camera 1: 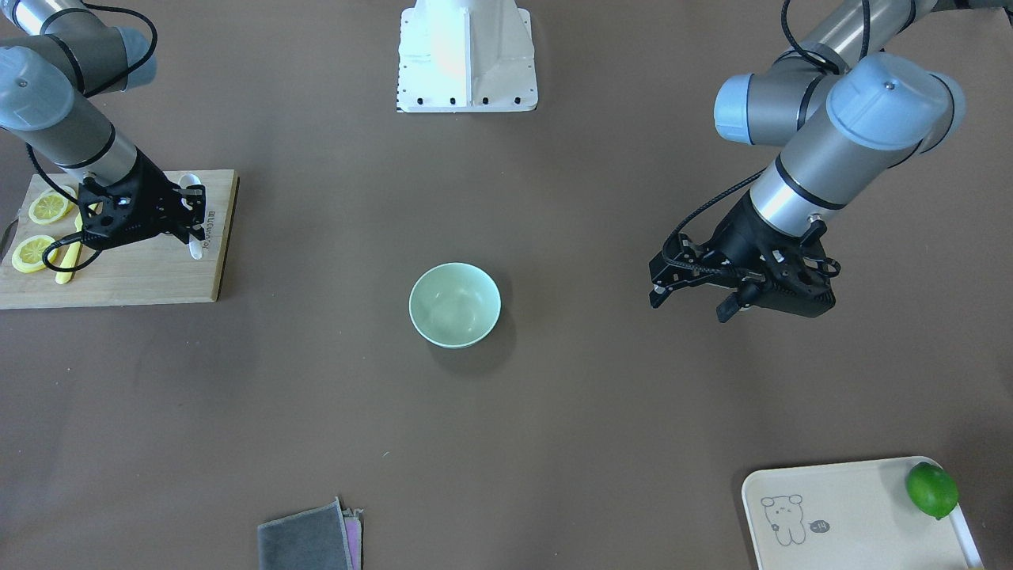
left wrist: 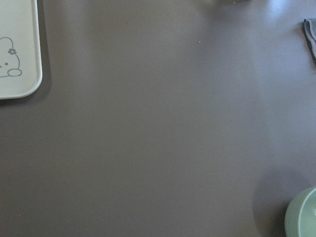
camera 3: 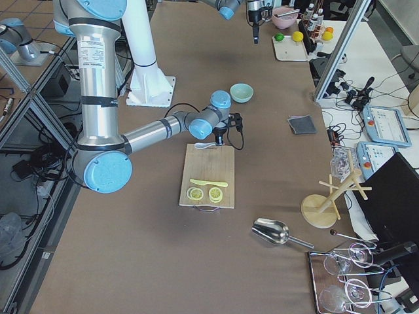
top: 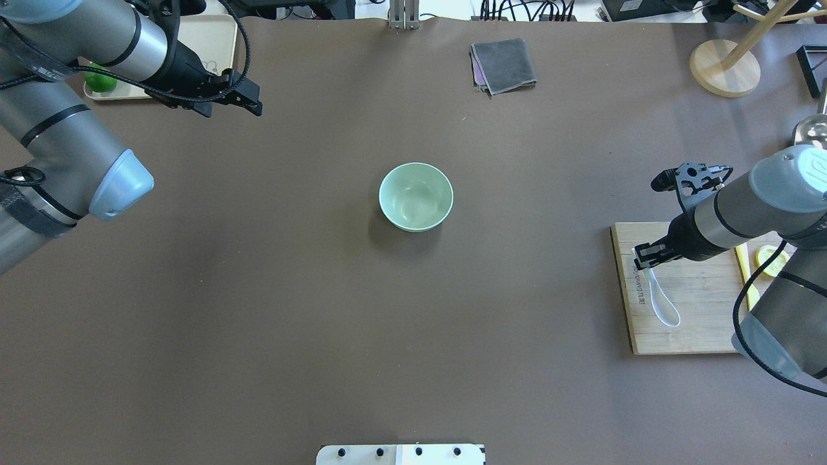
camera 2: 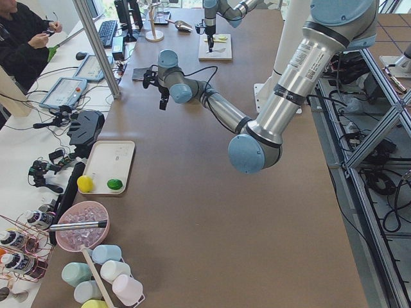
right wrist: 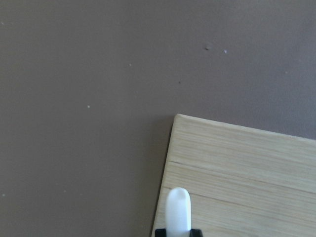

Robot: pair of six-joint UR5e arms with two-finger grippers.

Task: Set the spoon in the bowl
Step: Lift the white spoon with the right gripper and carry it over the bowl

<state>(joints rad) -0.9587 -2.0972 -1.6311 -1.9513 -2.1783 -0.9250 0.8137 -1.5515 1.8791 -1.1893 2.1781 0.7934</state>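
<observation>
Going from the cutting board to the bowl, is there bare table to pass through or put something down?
Yes: bare brown table runs from the cutting board to the bowl, and all round it. Free too between bowl and grey cloth. Crowded: the board itself, holding the spoon, right claw, lemon slices and yellow knife.

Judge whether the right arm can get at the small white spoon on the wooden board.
Probably yes: the right arm has its jaws astride the small white spoon, on its handle; nothing covers it.
</observation>
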